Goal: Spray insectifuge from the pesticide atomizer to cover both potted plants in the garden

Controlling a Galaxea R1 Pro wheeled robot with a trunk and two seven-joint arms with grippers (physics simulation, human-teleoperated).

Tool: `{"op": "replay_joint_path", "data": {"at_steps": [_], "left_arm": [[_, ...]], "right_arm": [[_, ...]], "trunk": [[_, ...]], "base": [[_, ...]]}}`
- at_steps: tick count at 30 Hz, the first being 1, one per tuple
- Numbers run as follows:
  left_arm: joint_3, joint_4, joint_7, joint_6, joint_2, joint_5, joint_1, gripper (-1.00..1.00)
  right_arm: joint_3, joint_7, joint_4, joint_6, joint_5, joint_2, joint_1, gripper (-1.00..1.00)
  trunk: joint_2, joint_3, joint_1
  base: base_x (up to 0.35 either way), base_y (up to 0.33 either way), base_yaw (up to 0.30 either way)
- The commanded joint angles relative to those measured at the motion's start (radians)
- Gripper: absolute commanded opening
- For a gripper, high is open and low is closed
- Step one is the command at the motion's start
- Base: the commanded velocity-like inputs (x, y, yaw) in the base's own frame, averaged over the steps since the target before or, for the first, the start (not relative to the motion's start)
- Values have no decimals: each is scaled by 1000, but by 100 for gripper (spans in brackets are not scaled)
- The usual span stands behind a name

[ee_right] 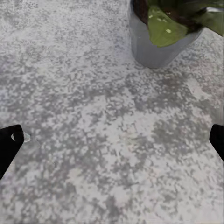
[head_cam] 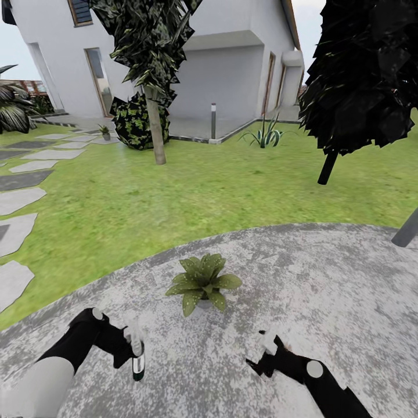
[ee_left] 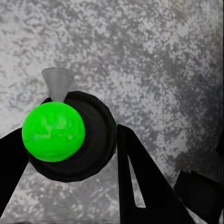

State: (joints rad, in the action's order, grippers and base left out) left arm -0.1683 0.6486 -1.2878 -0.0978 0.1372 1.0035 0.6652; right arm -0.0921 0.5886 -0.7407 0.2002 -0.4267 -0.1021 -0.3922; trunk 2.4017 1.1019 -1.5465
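One dark green-topped atomizer, held upright.

Round patio: mottled grey concrete, curved edge meets the lawn ahead of both claws. One potted plant stands on the patio, ahead of and between the left claw and right claw, apart from both. In the right wrist view its grey pot sits upright on bare concrete, just ahead of the open right claw. Lawn carries grey stepping stones far to the left claw's side, two tree trunks, and an unpotted spiky clump far ahead. A second small plant sits far ahead by the house, on paving.
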Motion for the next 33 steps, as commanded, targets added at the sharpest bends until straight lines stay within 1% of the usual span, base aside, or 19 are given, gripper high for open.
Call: {"op": "replay_joint_path", "data": {"at_steps": [1, 2, 3, 6, 7, 11, 13, 15, 16, 17, 19, 20, 23, 25, 27, 29, 31, 33], "left_arm": [[14, 2, -20, -9, -4, 13, 3, -100], [42, 3, -29, -9, -9, 19, 5, -100], [59, 7, -31, -10, -12, 20, 5, -100], [108, 11, -34, -12, -16, 22, 5, -100], [118, 12, -32, -12, -16, 22, 3, -100], [127, 12, -22, -10, -16, 23, 0, -100], [128, 13, -20, -10, -19, 23, -1, -100], [128, 13, -17, -10, -34, 24, -1, -100], [129, 13, -12, -10, -46, 25, -1, -100], [130, 13, -1, -9, -59, 26, -1, -100], [133, 13, 23, -8, -84, 28, -1, -100], [145, 13, 33, -8, -96, 28, -1, -100], [215, 13, 42, -8, -120, 26, -1, -100], [233, 14, 43, -7, -132, 23, -1, -100], [239, 15, 43, -5, -140, 20, -1, -100], [240, 15, 44, 27, -145, 17, -1, -100], [239, 16, 43, 76, -147, 15, 0, -100], [239, 16, 42, 93, -148, 13, 0, -100]], "right_arm": [[0, 68, -40, 6, -13, -1, -5, 100], [0, 134, -76, 6, -14, -1, -9, 100], [0, 154, -89, 6, -15, -1, -11, 100], [0, 182, -113, 5, -14, -1, -13, 100], [0, 186, -116, 5, -14, -1, -14, 100], [-2, 191, -119, 6, -13, 1, -14, 100], [-3, 193, -127, 6, -12, 6, -14, 100], [-5, 233, -152, 5, -11, 11, -14, 100], [-6, 280, -164, 4, -12, 18, -15, 100], [-6, 318, -177, 3, -13, 30, -16, 100], [-6, 349, -206, -10, -13, 53, -17, 100], [-6, 357, -222, -21, -13, 64, -18, 100], [-7, 369, -247, -41, -14, 97, -19, 100], [-8, 393, -249, -44, -15, 114, -19, 100], [-8, 405, -249, -45, -15, 120, -19, 100], [-8, 408, -247, -45, -16, 123, -19, 100], [-8, 410, -246, -45, -16, 123, -19, 100], [-8, 410, -246, -45, -17, 122, -19, 100]], "trunk": [[0, 1, 0], [0, 1, 0], [0, 1, 0], [0, 1, 0], [0, 1, 0], [0, 1, 0], [0, 1, 0], [0, 1, 0], [0, 1, 0], [0, 1, 0], [0, 1, 0], [0, 1, 0], [0, 1, 0], [0, 1, 0], [0, 1, 0], [0, 1, 0], [0, 1, 0], [0, 1, 0]], "base": [[0, 0, 0], [0, 0, 0], [0, 0, 0], [0, 0, 0], [0, 0, 0], [0, 0, 0], [0, 0, 0], [0, 0, 0], [0, 0, 0], [0, 0, 0], [0, 0, 0], [0, 0, 0], [0, 0, 0], [0, 0, 0], [0, 0, 0], [0, 0, 0], [0, 0, 0], [0, 0, 0]]}}
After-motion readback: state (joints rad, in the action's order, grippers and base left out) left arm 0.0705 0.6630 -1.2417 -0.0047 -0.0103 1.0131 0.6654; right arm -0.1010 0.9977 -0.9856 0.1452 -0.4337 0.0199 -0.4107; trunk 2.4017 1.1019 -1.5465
